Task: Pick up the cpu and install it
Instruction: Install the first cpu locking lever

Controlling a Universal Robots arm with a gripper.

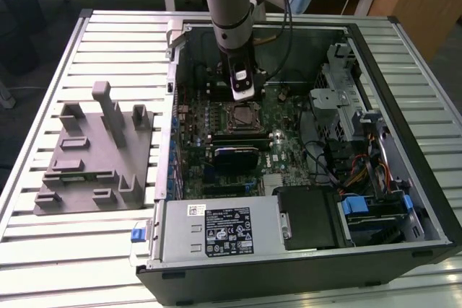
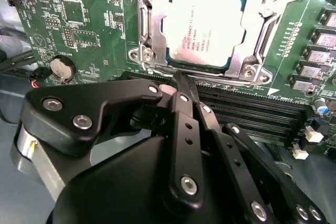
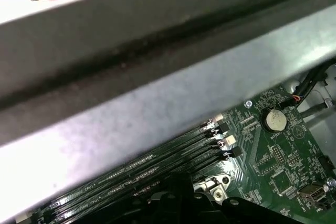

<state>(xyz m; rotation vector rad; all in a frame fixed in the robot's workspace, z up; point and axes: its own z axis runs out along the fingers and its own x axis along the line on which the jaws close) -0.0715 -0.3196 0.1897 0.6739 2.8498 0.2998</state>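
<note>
The cpu point(image 2: 205, 27) is a pale silver square lying flat in the motherboard socket, inside the metal socket frame point(image 2: 147, 30). My gripper point(image 2: 179, 80) hovers just beside the socket's edge, over the memory slots, with its black fingers point(image 2: 184, 108) pressed together and nothing between them. In the exterior view the gripper point(image 1: 244, 96) hangs straight down inside the open computer case, right above the far edge of the socket point(image 1: 242, 116).
A grey plastic fixture point(image 1: 94, 153) with upright posts sits on the slatted table at the exterior view's left. The case holds a power supply point(image 1: 216, 230), a drive cage point(image 1: 346, 106) and cables point(image 1: 361, 171). Memory slots point(image 2: 252, 108) and a coin battery point(image 2: 62, 68) flank the socket.
</note>
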